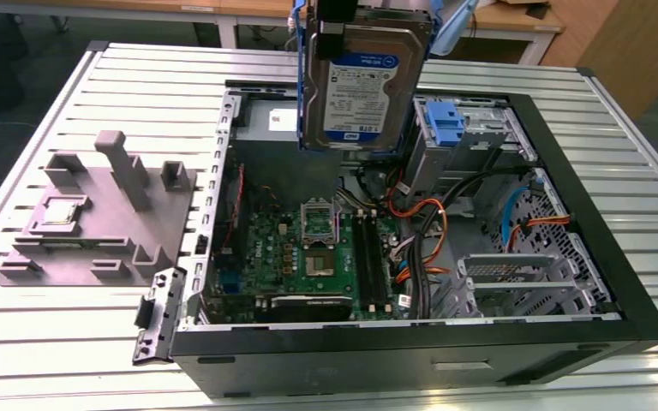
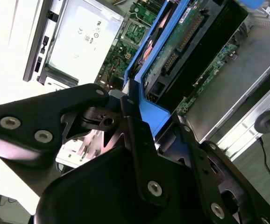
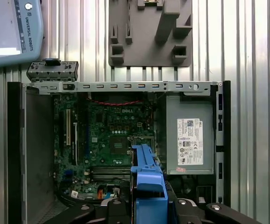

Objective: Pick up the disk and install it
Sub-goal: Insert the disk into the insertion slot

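disk [image 1: 363,86] | clamped in tool [image 3: 149,205] (upright) | hanging clear above open case [image 1: 421,355]

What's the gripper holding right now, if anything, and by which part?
The disk, hanging over the open computer case, clamped by the fingers at its top end, on the blue rail.

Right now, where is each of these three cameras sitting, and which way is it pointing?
Exterior view: off the arm, raised, looking down at a slant into the open computer case; the gripper shows, shut on the disk.
First wrist view: on the arm, looking straight down on the motherboard and power supply; black gripper links flank the disk's blue rail.
Second wrist view: close behind the gripper's fingers, looking along the disk.
All three share the disk and motherboard.
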You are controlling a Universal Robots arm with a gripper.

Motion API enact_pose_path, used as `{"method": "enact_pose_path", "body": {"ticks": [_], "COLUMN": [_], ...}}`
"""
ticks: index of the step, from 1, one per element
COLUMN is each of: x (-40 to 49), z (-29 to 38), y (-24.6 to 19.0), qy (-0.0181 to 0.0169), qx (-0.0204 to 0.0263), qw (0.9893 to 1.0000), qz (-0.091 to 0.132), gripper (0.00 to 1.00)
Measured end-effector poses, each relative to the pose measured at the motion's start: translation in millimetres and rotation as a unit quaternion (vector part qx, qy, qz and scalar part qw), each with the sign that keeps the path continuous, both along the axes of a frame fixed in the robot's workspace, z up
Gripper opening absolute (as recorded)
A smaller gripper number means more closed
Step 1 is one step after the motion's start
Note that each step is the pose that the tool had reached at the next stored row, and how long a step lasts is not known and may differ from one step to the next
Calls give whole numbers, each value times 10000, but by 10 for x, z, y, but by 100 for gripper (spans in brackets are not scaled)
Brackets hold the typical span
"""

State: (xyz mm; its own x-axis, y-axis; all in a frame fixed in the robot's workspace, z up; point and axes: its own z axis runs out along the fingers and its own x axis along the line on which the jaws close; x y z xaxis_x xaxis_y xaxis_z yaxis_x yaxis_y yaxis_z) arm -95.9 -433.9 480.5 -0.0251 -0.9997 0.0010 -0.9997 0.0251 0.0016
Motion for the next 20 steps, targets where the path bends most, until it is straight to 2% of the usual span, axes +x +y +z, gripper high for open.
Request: {"method": "enact_pose_path", "body": {"ticks": [20], "x": [0], "z": [0], "y": [-15], "qy": [0], "qx": [-59], "qw": [10000], "qz": [0], "gripper": [36]}}
